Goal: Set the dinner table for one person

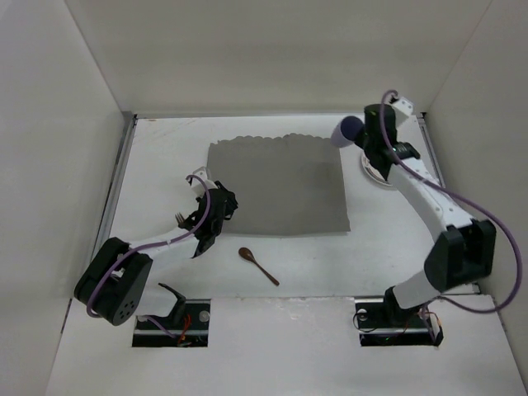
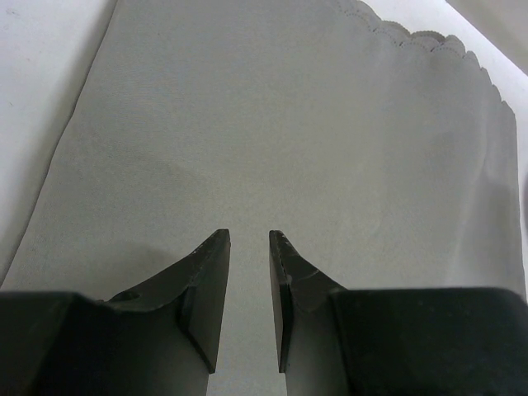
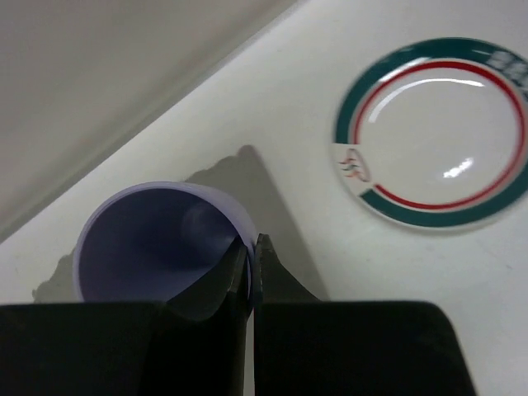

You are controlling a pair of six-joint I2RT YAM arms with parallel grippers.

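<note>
The dinner table (image 1: 165, 157) is the large white surface. A grey cloth mat (image 1: 276, 186) lies at its middle and fills the left wrist view (image 2: 272, 124). My right gripper (image 1: 363, 132) is shut on the rim of a purple cup (image 1: 348, 129), one finger inside it, at the mat's far right corner. The right wrist view shows this grip (image 3: 252, 243) on the cup (image 3: 148, 239). A white plate (image 3: 433, 132) with green and red rings lies to the right, partly under the arm in the top view (image 1: 373, 172). My left gripper (image 1: 224, 205) is open and empty at the mat's left edge, seen in its wrist view (image 2: 249, 243).
A brown wooden spoon (image 1: 258, 266) lies on the table in front of the mat's near edge. What may be a fork's end (image 1: 179, 219) shows beside the left arm. White walls enclose the table on the left, back and right.
</note>
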